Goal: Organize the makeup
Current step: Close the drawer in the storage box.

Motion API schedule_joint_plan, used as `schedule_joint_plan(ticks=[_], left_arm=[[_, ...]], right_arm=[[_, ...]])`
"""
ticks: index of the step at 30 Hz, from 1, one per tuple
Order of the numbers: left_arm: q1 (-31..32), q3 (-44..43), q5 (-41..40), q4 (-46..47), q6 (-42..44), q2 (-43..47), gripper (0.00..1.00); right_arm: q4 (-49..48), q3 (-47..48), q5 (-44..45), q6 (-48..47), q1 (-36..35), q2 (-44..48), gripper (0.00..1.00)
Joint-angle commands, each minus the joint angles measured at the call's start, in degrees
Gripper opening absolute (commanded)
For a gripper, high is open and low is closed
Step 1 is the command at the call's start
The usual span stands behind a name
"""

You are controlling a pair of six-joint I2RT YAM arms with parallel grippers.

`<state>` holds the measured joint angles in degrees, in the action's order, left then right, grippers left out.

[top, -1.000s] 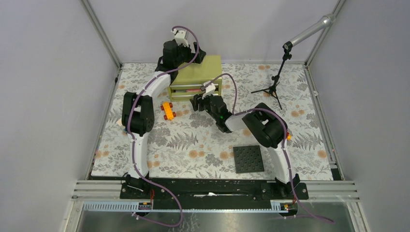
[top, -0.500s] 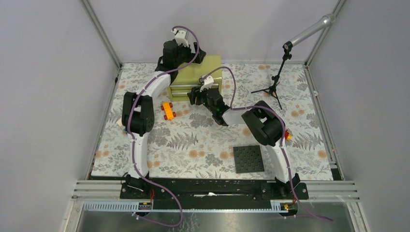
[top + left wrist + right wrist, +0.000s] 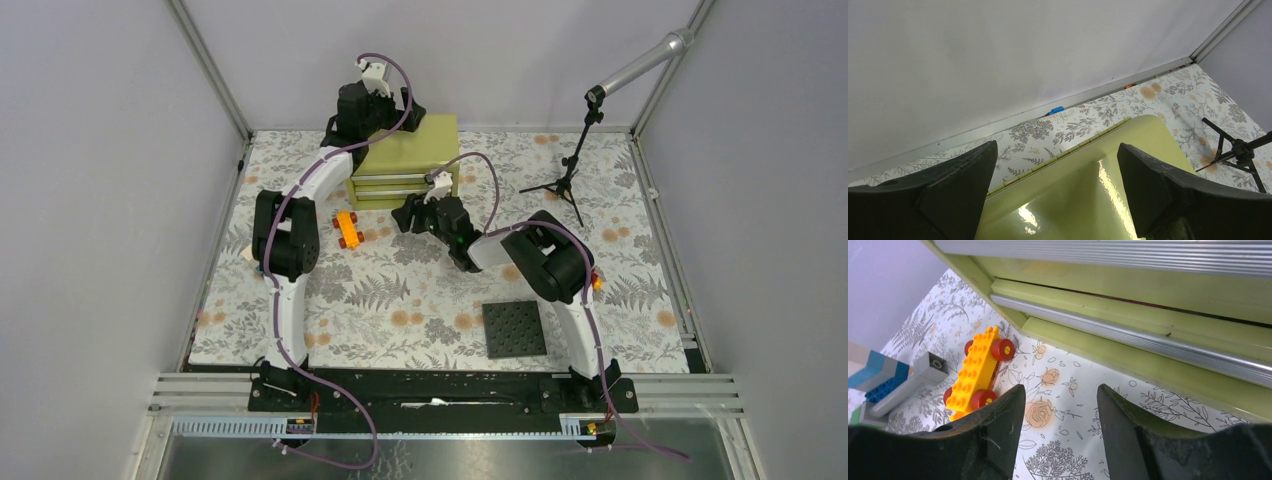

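Note:
None of the makeup shows in any view. The green drawer box stands at the back with both drawers pushed in; their silver handles fill the right wrist view. My right gripper hovers low over the floral mat just in front of the drawers, open, with nothing between its fingers. My left gripper is wide open over the box's glossy lid near the rear hinge, and it holds nothing.
An orange toy car lies left of the right gripper. Grey and blue bricks sit beyond it. A dark studded plate lies at the front right. A black tripod stands right of the box.
The lower drawer stood open a second ago with something pink-red inside and is now shut. My right gripper went forward against it, then drew back. The left arm held still.

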<state>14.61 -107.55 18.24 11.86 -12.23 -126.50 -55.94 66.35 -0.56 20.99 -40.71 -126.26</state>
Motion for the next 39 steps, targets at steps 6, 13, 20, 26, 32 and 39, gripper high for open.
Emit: schedule_joint_plan(ticks=[6,13,20,26,32,39], left_arm=[[-0.34,0.41,0.51,-8.21,-1.83,-3.5,0.97],[-0.32,0.43,0.35,-8.41,-1.5,-3.41,0.97],[-0.31,0.15,0.28,-8.69,-1.14,-3.49,0.97],[-0.37,-0.33,-0.02,-9.17,-0.79,-3.92,0.97],[-0.37,-0.72,0.17,-9.54,-0.69,-4.2,0.97],[-0.37,-1.15,0.16,-9.83,-0.47,-4.38,0.97]], right_arm=[[1.13,7.22,8.77,4.94,1.71,-1.66,0.64],[0.75,10.42,8.89,4.1,4.09,-3.77,0.63],[-5.28,2.55,-3.73,-2.64,4.29,2.46,0.63],[-3.38,-3.14,-13.97,-17.3,4.16,9.37,0.6],[2.38,-4.84,-11.49,-39.77,3.8,12.59,0.58],[-6.15,-7.16,-1.47,-68.18,1.39,10.04,0.58]])
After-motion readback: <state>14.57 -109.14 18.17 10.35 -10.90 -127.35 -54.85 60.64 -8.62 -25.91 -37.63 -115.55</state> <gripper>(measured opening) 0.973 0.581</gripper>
